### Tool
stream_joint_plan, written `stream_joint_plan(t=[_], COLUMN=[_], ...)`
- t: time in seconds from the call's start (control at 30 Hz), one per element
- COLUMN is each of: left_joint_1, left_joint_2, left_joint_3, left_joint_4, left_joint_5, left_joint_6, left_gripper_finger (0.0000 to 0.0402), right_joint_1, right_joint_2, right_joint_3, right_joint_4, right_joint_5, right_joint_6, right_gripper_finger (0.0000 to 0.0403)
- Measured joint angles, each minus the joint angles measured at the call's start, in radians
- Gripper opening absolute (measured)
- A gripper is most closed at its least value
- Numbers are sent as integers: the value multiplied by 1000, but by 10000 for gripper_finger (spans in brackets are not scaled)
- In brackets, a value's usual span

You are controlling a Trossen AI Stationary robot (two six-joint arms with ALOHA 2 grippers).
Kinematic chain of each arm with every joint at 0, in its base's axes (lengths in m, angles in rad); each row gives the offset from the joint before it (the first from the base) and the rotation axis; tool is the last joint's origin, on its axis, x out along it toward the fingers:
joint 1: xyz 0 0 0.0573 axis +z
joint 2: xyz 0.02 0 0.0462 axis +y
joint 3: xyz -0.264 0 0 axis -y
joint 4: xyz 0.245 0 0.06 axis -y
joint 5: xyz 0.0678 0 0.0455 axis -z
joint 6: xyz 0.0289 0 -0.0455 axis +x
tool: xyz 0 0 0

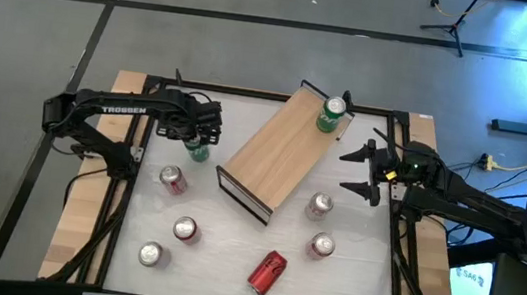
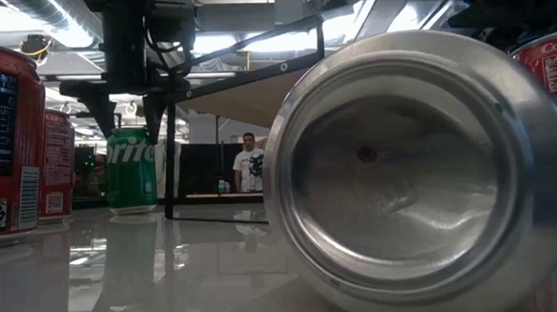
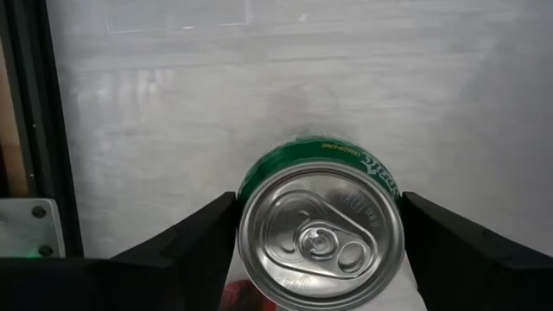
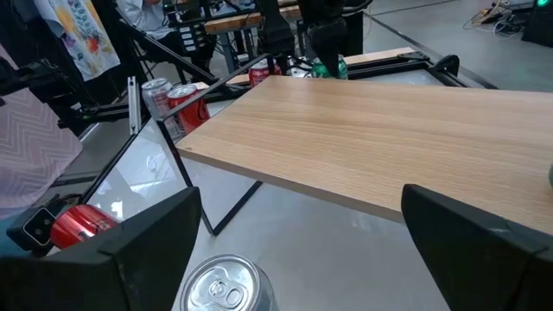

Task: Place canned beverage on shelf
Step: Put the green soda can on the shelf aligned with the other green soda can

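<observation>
— On the desk (image 1: 233,229), where's the green can (image 3: 318,231)?
— Upright, left of the shelf (image 1: 282,148), top up. The left tool (image 3: 318,226) flanks it; grip unclear.
— The shelf?
— Runs diagonally. The right tool (image 4: 294,250) gapes empty.

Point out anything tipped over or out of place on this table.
One red can lies on its side near the front edge of the table, while the other loose cans stand upright. The shelf sits at an angle across the table, with one green can upright at its far end. Nothing looks spilled or dented.
</observation>
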Motion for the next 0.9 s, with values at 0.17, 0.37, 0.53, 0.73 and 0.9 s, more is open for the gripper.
stream_joint_plan(t=[0.17, 0.37, 0.53, 0.73, 0.9], left_joint_1=[0, 0, 0, 0, 0], left_joint_2=[0, 2, 2, 1, 1], left_joint_3=[0, -2, -2, -2, -2], left_joint_4=[0, 5, 23, 23, 38], left_joint_5=[3, 17, 13, -17, -28], left_joint_6=[1, 3, 3, 67, 203], left_gripper_finger=[299, 337, 369, 385, 383], right_joint_1=[0, 0, 0, 0, 0], right_joint_2=[0, 0, 0, 0, 0], right_joint_3=[0, 0, 0, 0, 0], right_joint_4=[0, 0, 0, 0, 0], right_joint_5=[0, 0, -1, -1, -1], right_joint_6=[-13, -13, -13, -14, -14], right_gripper_finger=[392, 392, 392, 392, 392])
